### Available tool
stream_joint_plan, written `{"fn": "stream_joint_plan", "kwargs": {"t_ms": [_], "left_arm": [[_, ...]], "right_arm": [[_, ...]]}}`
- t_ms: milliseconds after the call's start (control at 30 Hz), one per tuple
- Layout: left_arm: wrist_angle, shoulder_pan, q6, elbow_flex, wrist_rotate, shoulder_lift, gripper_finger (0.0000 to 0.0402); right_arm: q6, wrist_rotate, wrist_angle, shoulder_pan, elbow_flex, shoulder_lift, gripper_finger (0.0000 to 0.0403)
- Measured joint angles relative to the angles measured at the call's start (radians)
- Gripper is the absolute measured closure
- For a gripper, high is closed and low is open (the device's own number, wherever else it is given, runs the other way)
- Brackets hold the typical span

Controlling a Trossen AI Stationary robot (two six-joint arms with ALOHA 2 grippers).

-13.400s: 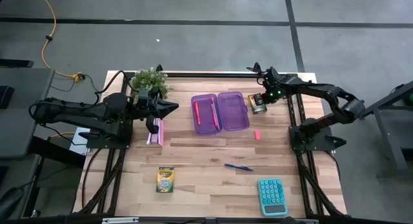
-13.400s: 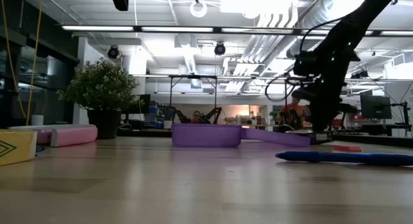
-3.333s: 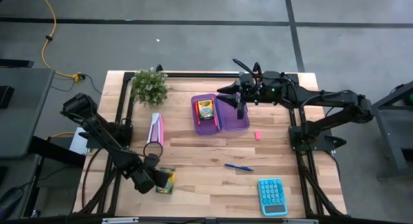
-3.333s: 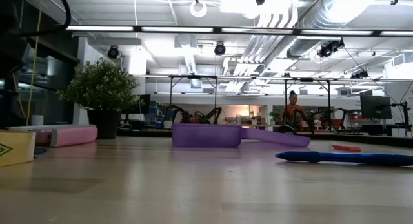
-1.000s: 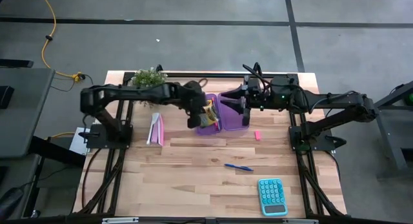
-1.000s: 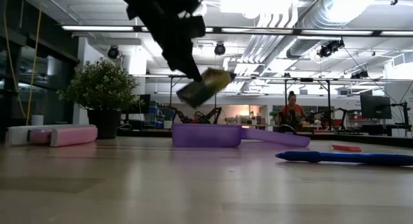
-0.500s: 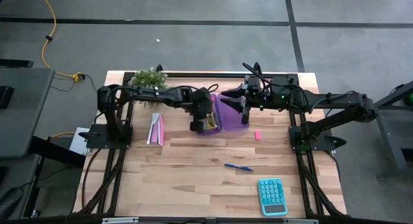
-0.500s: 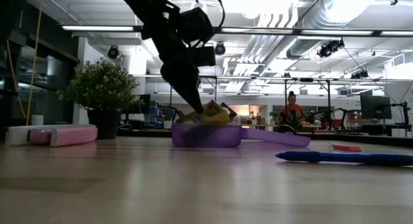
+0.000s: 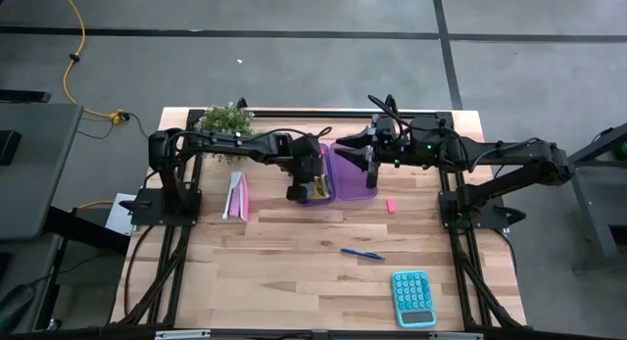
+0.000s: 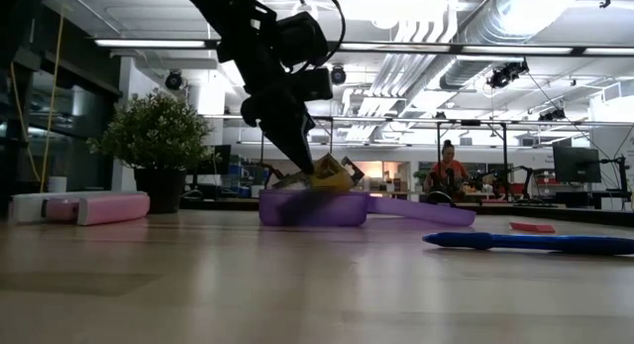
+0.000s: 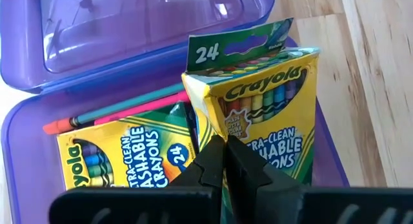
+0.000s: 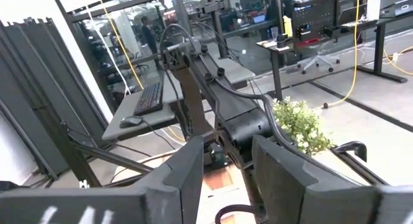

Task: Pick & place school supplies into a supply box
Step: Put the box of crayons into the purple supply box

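Observation:
The purple supply box (image 9: 336,170) lies open at the table's far middle. Its left half (image 11: 19,130) holds a flat yellow-green crayon box (image 11: 122,156) and pink and teal pens (image 11: 122,111). My left gripper (image 9: 300,188) is shut on a second crayon box (image 11: 264,127), which stands tilted in that half near its rim (image 10: 312,207). My right gripper (image 9: 368,160) hovers open over the box's right half, nothing between its fingers (image 12: 187,169). On the table lie a blue pen (image 9: 362,253) and a pink eraser (image 9: 391,205). My left gripper holds the crayon box by its end nearest the wrist (image 11: 235,143), the fingers meeting at the corner between the box's narrow side and printed face; the fingers themselves hide the exact spot. They slant down from the table's left (image 10: 292,136). The box is tilted, opened flap end (image 11: 239,46) away from the wrist.
A pink-and-white stapler (image 9: 237,196) lies left of the supply box, and a potted plant (image 9: 227,122) stands at the far left. A teal calculator (image 9: 412,298) sits near the front right corner. Bare wood stretches across the near middle of the table.
My left gripper has come down and a little toward the near edge, carrying the crayon box from above the supply box down into its left half. The crayon box stays tilted in the shut fingers.

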Motion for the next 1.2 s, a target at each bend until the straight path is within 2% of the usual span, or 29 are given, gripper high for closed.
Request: {"fn": "stream_joint_plan", "kwargs": {"t_ms": [300,667,967,1100,1200], "left_arm": [[0.0,-0.002,-0.006,0.0,-0.001,0.0,0.0374],[-0.006,0.003,-0.11,-0.001,-0.005,-0.006,0.0298],[-0.006,0.048,-0.142,-0.001,-0.059,-0.158,0.0244],[-0.022,0.084,-0.258,-0.001,-0.057,-0.257,0.0236],[-0.014,0.11,-0.359,-0.031,-0.033,-0.35,0.0246]], "right_arm": [[0.0,0.001,-0.006,0.0,0.0,0.0,0.0277],[0.0,0.003,-0.007,0.0,0.0,0.0,0.0277],[-0.008,0.003,-0.007,0.0,0.0,0.0,0.0277],[-0.019,0.003,-0.008,0.0,0.0,0.0,0.0277],[-0.025,0.003,-0.038,0.0,0.0,0.0,0.0277]]}}
